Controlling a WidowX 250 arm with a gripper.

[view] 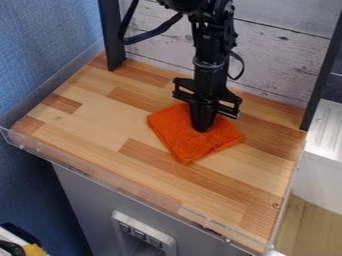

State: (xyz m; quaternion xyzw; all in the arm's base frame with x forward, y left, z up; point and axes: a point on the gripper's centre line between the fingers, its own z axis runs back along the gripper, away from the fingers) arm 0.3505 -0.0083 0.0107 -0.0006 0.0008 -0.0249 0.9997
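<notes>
One orange cloth [175,135] is seen near the centre of the frame, lying on a wooden work surface [97,120] made up of lighter and darker blocks. The cloth is folded, with layered edges shown at its lower right side, and one of its corners is pointed toward the bottom of the frame. It is touched from above by one black gripper [202,127], which is hung down from the top edge at the end of one black arm [211,70]. The gripper is nearly closed, but whether it is pressed together or pinching the cloth cannot be told.

The work surface is bordered along its front by one low clear wall [127,190], run from the left side of the frame to the lower right; within this border the cloth is held. Two dark posts are stood at the back, one at the upper left [111,35] and one at the upper right [322,75], with one panel of whitewashed boards [280,55] set between them. At the right edge, one white ridged surface [327,127] is seen. Below the front wall, one pale switch panel [143,235] is mounted on a grey cabinet [83,200], and three dark switches [139,233] are counted in its upper row. One yellow item [33,249] is partly shown at the lower left.
</notes>
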